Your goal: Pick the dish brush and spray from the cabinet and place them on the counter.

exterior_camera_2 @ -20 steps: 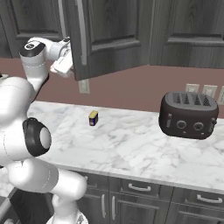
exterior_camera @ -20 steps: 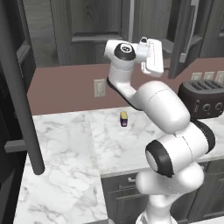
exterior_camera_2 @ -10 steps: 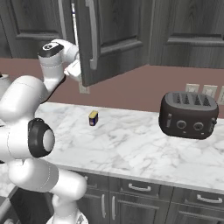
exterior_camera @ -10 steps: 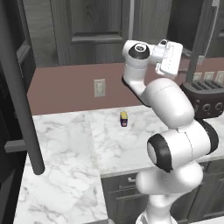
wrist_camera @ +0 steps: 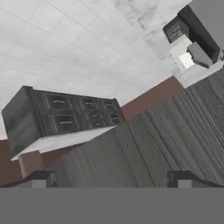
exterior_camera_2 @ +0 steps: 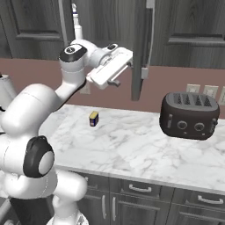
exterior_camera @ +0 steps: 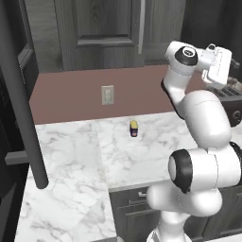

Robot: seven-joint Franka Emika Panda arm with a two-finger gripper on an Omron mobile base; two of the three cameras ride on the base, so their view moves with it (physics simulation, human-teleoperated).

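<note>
My gripper (exterior_camera_2: 124, 72) stands open and empty, its fingertips (wrist_camera: 41, 177) wide apart and close to the wood-grain face of the cabinet (exterior_camera_2: 139, 48) door, which is swung out edge-on. In the left base view the gripper (exterior_camera: 226, 74) is high on the right. Inside the cabinet, just above my arm's upper joint, part of the white spray (exterior_camera_2: 78, 30) shows with a bluish top. The dish brush is hidden. The marble counter (exterior_camera_2: 132, 147) lies below, and also appears as the counter (exterior_camera: 142, 156) in the left base view.
A small yellow-and-dark block (exterior_camera_2: 93, 118) sits on the counter near the wall. A dark toaster (exterior_camera_2: 189, 115) stands to the right. A thick dark bar handle (exterior_camera: 23, 94) of an open door hangs at the near left. A wall outlet (exterior_camera: 108, 94) is behind the counter.
My arm has swung to the right with the hand. The cabinet door has swung further out with it, now edge-on. The jaws stayed wide.
</note>
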